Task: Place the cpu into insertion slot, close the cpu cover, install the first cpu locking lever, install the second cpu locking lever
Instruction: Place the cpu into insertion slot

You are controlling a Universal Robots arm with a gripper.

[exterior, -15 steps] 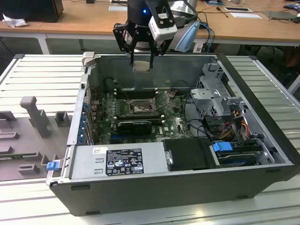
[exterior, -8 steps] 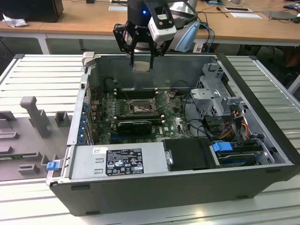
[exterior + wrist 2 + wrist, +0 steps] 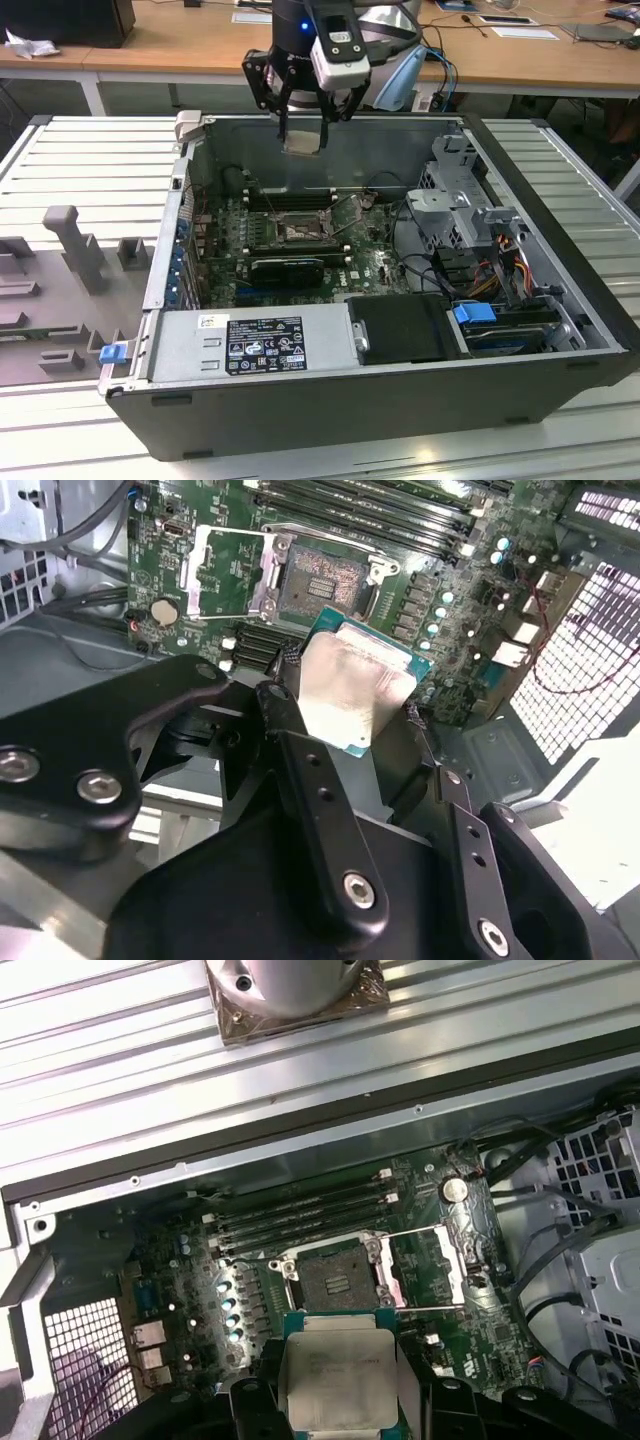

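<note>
Silvery-beige metal is the face the cpu [image 3: 355, 685] turns up toward the wrist cameras. Your jaws are closed on it, pinching two opposite edges; I judge that grip is meant to hold the chip flat and level for a straight descent. In the exterior view the cpu [image 3: 302, 140] hangs high over the open computer case [image 3: 350, 410], close to its far wall and well apart from the green board below, so nothing is seated yet. The insertion slot [image 3: 340, 1285] lies bare just beside the long black memory slots [image 3: 300, 1215], its dark square open to receive the chip. That access exists because the cpu cover [image 3: 460, 1265] is swung over to one side of the socket, resting against the board with green showing through its cut-out. The case itself lies on its side on the ribbed bench [image 3: 90, 140], which gives you a clear reach from above.
</note>
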